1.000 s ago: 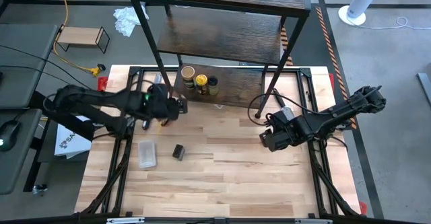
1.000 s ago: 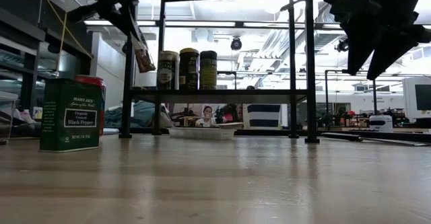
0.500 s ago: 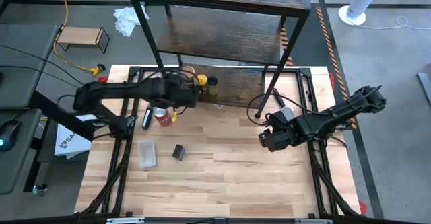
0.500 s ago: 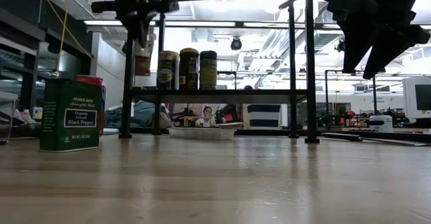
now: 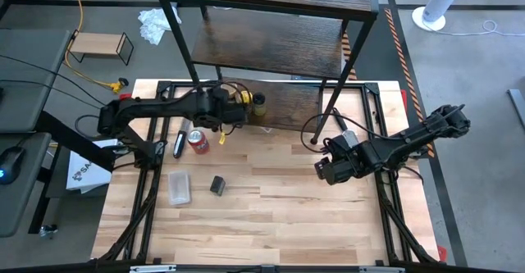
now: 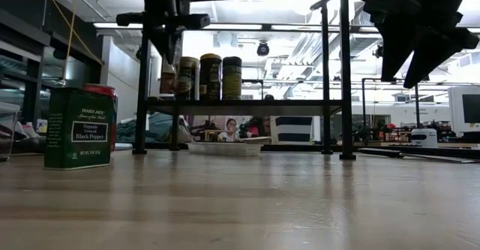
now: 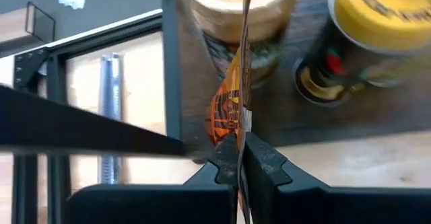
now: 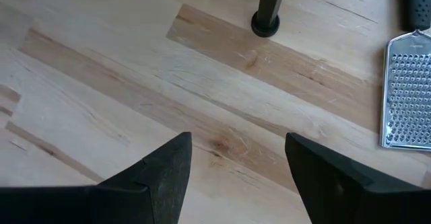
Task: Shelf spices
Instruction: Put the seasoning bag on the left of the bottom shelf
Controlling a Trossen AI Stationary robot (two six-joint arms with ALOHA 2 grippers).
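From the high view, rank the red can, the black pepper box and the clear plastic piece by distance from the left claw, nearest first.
The left claw, shut on a thin orange packet, sits at the shelf's front-left post.
1. Red can: on the table just in front of the claw.
2. Black pepper box: farther toward the table's front.
3. Clear plastic piece: farthest, left of the box.

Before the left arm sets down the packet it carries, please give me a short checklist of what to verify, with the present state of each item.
1. Left end effector shut on the orange packet: ok.
2. Packet brought up to the shelf beside the tan-lidded jar: ok.
3. Free board left beside the jars for the packet: ok.
4. Yellow-lidded jar standing upright: ok.
5. Right end effector open, holding nothing, above bare table: ok.
6. Black pepper tin shelved: not ok, it stands on the table.
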